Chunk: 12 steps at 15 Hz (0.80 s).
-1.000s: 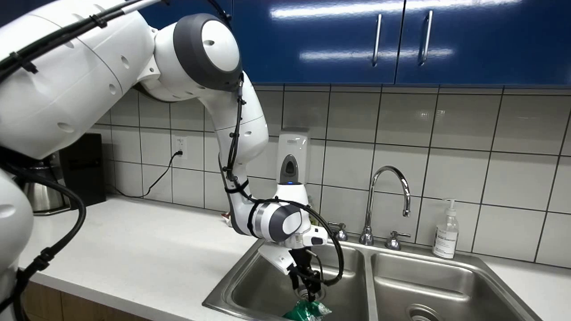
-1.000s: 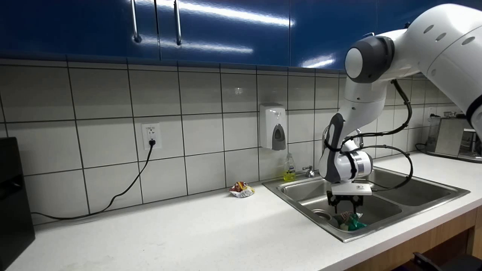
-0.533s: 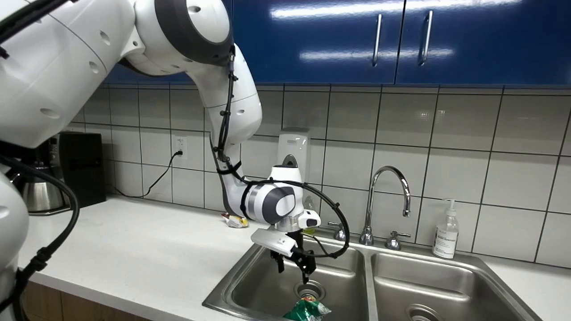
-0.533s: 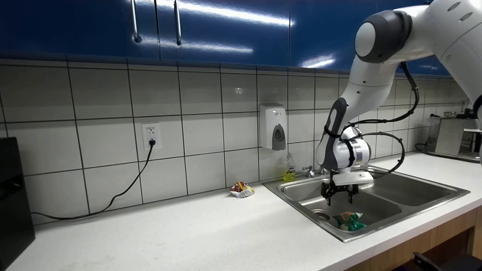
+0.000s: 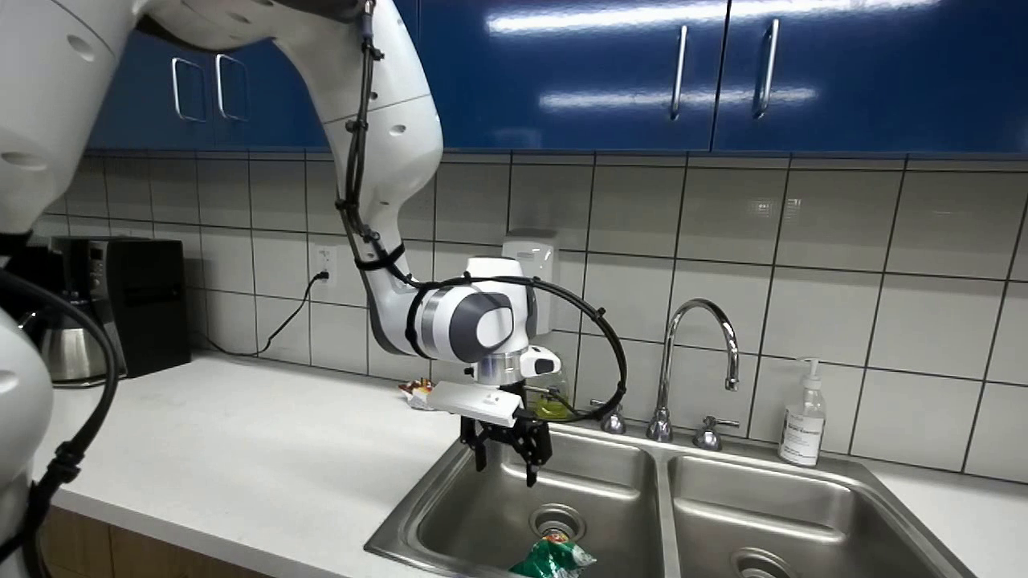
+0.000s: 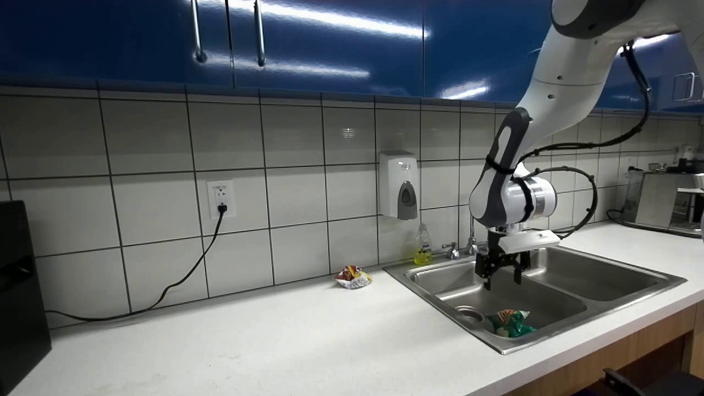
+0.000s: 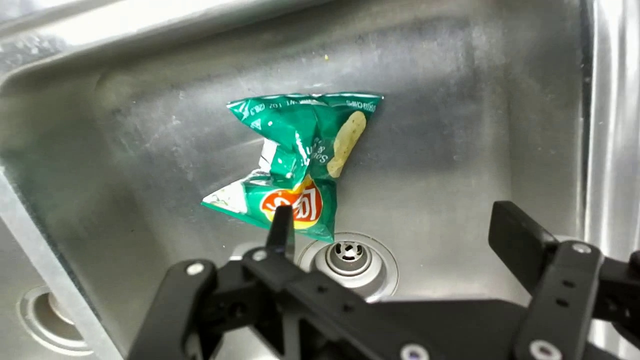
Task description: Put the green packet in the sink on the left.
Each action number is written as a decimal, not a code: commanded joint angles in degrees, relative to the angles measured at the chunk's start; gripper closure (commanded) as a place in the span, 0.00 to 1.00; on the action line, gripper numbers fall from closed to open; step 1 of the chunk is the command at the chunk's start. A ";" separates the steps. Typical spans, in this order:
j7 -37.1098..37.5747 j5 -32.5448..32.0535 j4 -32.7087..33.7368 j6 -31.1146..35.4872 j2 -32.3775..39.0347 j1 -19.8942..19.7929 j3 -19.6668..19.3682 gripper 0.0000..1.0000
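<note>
The green packet (image 5: 554, 555) lies crumpled on the floor of the left basin (image 5: 466, 522) of the double sink. It also shows in the other views (image 6: 516, 324) and, whole, in the wrist view (image 7: 295, 125), with a red and yellow logo, beside the drain (image 7: 350, 257). My gripper (image 5: 506, 474) hangs above the same basin, well clear of the packet. In the wrist view the gripper (image 7: 392, 210) has its black fingers wide apart with nothing between them; one finger (image 7: 283, 227) overlaps the packet's logo in the picture only. The gripper (image 6: 502, 284) also looks open there.
A second crumpled packet, red, yellow and white (image 6: 353, 278), lies on the counter (image 6: 308, 335) by the wall. A bottle with yellow liquid (image 6: 422, 250), a faucet (image 5: 666, 361) and a pump bottle (image 5: 803, 429) stand behind the sink. The right basin (image 5: 771, 506) adjoins.
My gripper has risen from just above the packet, moving up and towards the wall in an exterior view. The packet has stayed in place in the left basin.
</note>
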 commanded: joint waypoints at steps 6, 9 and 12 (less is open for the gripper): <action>1.53 -7.31 -14.53 -7.47 -19.95 2.66 -0.29 0.00; 2.65 -9.25 -17.81 -10.88 -25.59 2.67 0.43 0.00; 4.31 -11.10 -20.23 -14.37 -30.33 2.15 1.29 0.00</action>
